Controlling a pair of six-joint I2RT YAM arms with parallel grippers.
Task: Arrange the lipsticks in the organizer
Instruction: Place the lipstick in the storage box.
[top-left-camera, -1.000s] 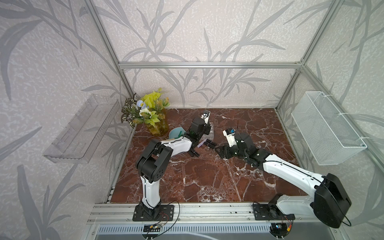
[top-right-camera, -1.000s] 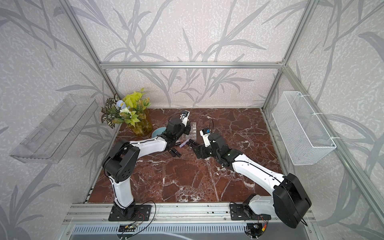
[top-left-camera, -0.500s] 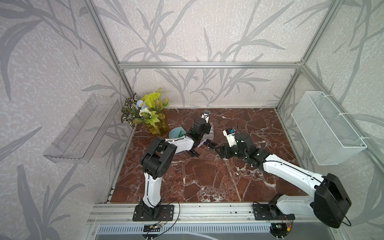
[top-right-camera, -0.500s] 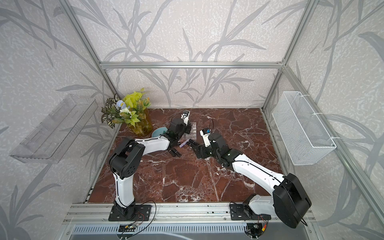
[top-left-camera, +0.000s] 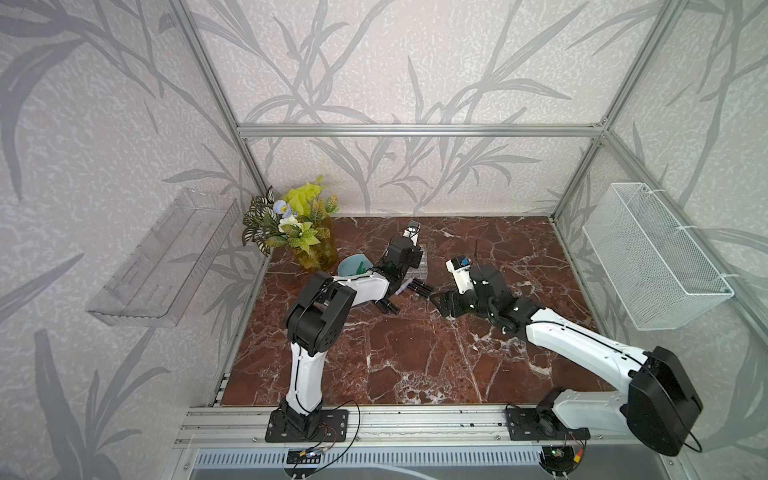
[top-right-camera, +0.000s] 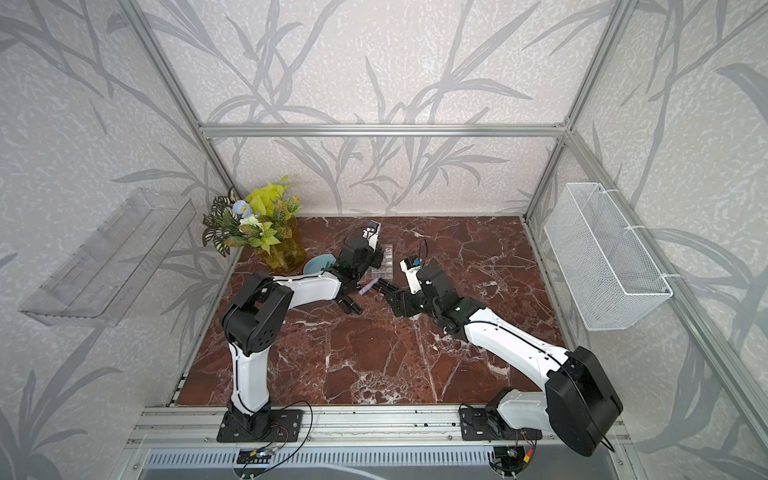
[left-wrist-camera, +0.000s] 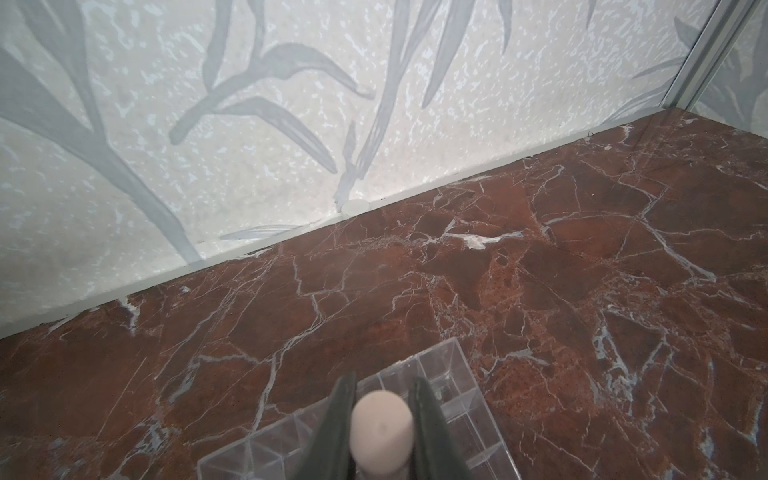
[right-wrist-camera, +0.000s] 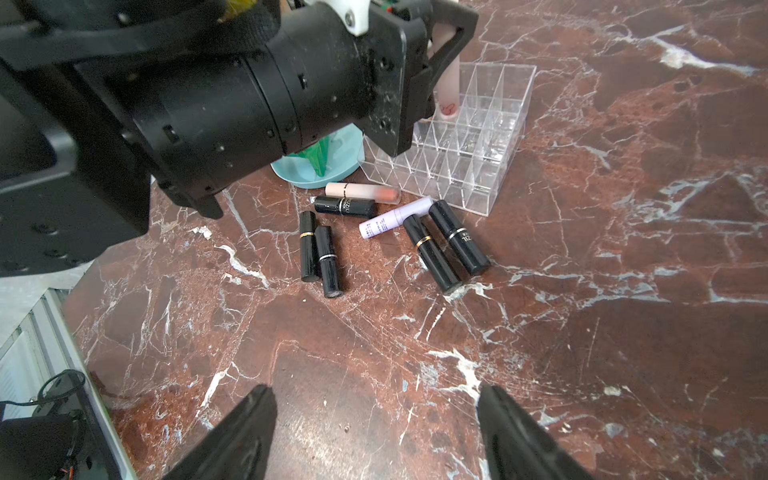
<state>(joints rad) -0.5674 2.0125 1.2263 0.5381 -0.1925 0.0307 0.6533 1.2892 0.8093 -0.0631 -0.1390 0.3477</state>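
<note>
Red marble tabletop (right-wrist-camera: 623, 291), clear organizer (right-wrist-camera: 478, 166) toward the back wall, loose lipsticks (right-wrist-camera: 461, 239) lying flat just in front of it. On the left side my left jaws are clamped on a pale pink lipstick (left-wrist-camera: 381, 430). It's held upright, long axis vertical, lower end at the mouth of a cell in an outer row of the organizer. Can't tell from either wrist view whether it's bottomed out or hanging just above the cell floor. Every other cell I can see looks empty. My read: what's left there is a straight drop along the tube's own axis, then release. Tilt is the risk, since the cell walls sit close around the tube. On the other side my right jaws are wide apart and empty, above bare tabletop, aimed at the pile, which lies between them and the organizer. Pile: a pair of black tubes (right-wrist-camera: 318, 253) side by side, a second black pair (right-wrist-camera: 432, 253) just beside a lilac tube (right-wrist-camera: 392, 218), one more black tube (right-wrist-camera: 345, 207) lying crosswise, and a pink tube (right-wrist-camera: 361, 191) right beside it, nearest the teal bowl (right-wrist-camera: 345, 153). Right arm is the nearer one for the second black pair. First pair runs roughly along my approach, so I'd close across it. The two tubes touch, so a double grab looks possible.
</note>
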